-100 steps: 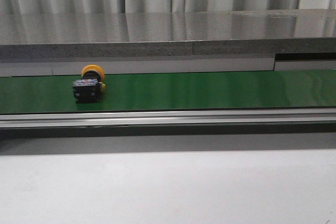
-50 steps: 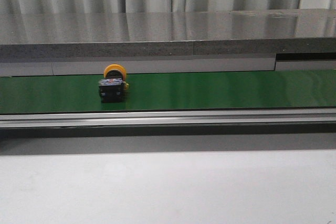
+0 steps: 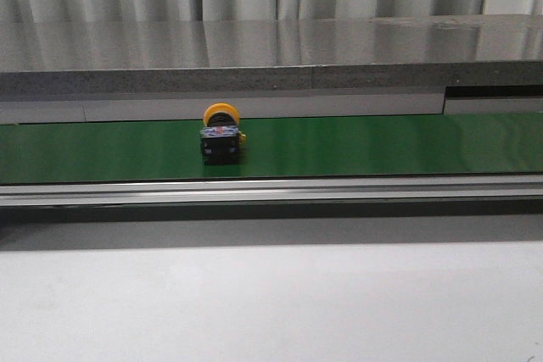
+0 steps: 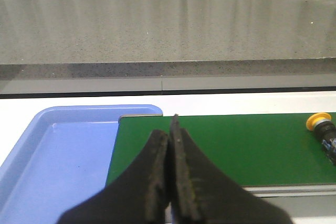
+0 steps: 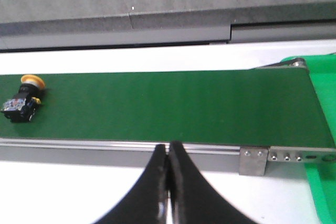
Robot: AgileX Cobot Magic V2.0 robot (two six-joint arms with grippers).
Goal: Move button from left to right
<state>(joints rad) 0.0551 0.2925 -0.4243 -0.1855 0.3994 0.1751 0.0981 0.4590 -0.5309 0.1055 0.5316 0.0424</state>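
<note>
The button (image 3: pixel 221 137), a yellow-orange cap on a black boxy body, lies on the green belt (image 3: pixel 382 146) left of the middle in the front view. It also shows at the edge of the left wrist view (image 4: pixel 324 132) and of the right wrist view (image 5: pixel 22 100). My left gripper (image 4: pixel 169 129) is shut and empty, held high in front of the belt's left part, far from the button. My right gripper (image 5: pixel 168 150) is shut and empty, held high, well short of the belt's near rail, well to the right of the button. Neither gripper shows in the front view.
A blue tray (image 4: pixel 63 145) lies off the belt's left end. A metal rail (image 3: pixel 271 190) runs along the belt's near side, with a bracket (image 5: pixel 257 161) near its right end. A grey ledge (image 3: pixel 271 61) runs behind the belt. A white tabletop (image 3: pixel 271 303) lies in front.
The button has travelled to the right along the belt, from the far left toward the middle. Nothing else in the front view has moved.
</note>
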